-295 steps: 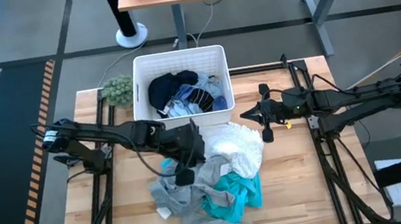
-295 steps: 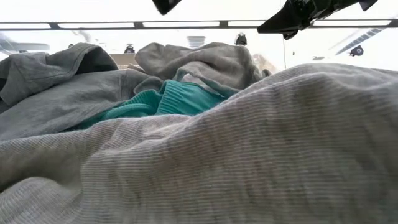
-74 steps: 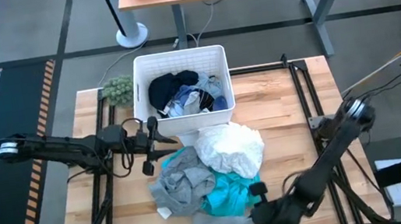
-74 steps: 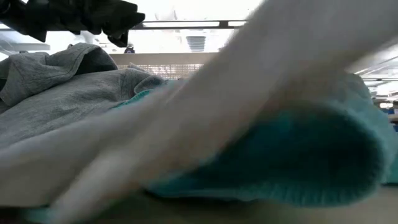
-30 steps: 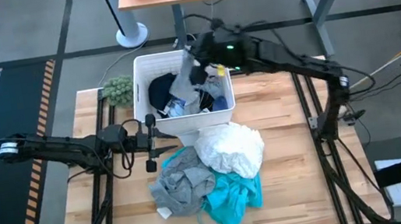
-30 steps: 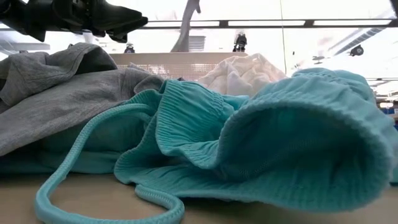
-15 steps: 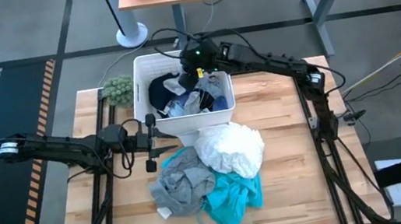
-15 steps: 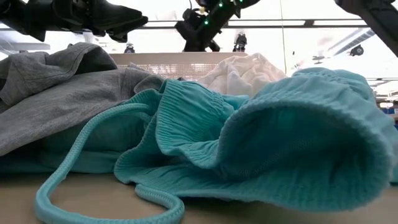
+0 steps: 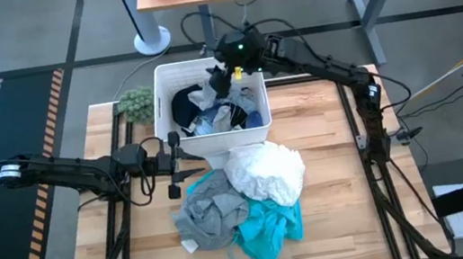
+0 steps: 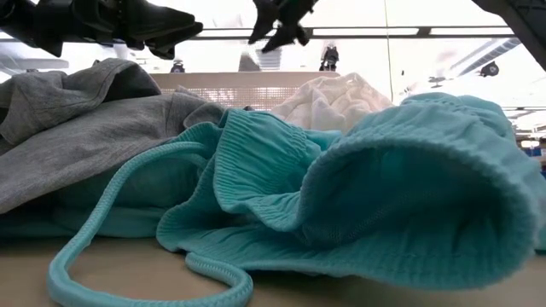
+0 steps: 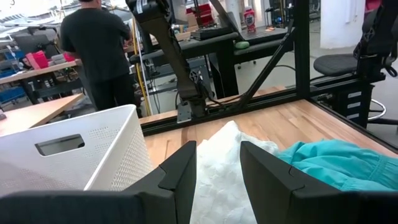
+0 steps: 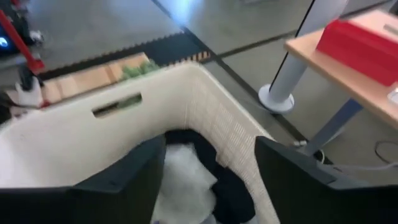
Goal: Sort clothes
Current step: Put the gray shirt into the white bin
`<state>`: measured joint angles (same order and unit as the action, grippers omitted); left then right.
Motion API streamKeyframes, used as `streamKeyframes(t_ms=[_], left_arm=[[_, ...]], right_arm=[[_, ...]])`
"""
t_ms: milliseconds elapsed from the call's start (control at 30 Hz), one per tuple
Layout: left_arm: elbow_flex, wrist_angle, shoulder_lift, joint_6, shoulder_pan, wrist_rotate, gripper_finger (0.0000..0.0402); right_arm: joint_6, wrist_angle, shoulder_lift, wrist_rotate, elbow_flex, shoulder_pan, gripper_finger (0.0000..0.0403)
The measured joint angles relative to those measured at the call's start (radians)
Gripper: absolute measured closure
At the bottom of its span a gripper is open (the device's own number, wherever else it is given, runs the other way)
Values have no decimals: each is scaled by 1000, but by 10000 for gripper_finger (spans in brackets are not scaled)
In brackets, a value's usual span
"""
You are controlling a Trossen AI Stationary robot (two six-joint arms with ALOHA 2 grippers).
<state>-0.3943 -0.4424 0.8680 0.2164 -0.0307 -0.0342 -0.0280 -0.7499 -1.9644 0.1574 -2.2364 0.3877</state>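
While the right pincer (image 9: 218, 80) hangs empty, fingers apart, over the bin (image 9: 260, 125) (dark clothes inside), three garments (image 9: 242, 202) — white, grey, teal — lie on the worktop (image 9: 328, 170); the left pincer (image 9: 170, 165), also empty and agape, waits beside them.

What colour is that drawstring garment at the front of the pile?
Teal garment; clearest in the low view.

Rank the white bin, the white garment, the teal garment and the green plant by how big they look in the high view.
1. white bin
2. white garment
3. teal garment, partly tucked under the white garment, so it is not clearly smaller than it
4. green plant, clearly smallest
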Motion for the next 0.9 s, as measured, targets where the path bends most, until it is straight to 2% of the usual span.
streamKeyframes(t_ms=[167,300,400,533,733,767,900], left_arm=[[0,0,0,-19,0,-1,289],[0,2,0,-25,0,-1,289],[0,9,0,-24,0,-1,289],[0,21,0,-18,0,0,289],[0,56,-23,-13,0,44,289],[0,69,-31,-12,0,49,289],[0,112,-68,-11,0,52,300]], right_arm=[[2,-61,2,0,-123,-8,138],[27,-106,42,-12,-111,-16,127],[91,-224,70,-18,-113,-36,136],[130,-348,74,44,-113,-86,198],[185,-377,71,45,-56,-226,366],[192,-378,71,46,-38,-253,384],[183,-369,73,49,47,-352,385]])
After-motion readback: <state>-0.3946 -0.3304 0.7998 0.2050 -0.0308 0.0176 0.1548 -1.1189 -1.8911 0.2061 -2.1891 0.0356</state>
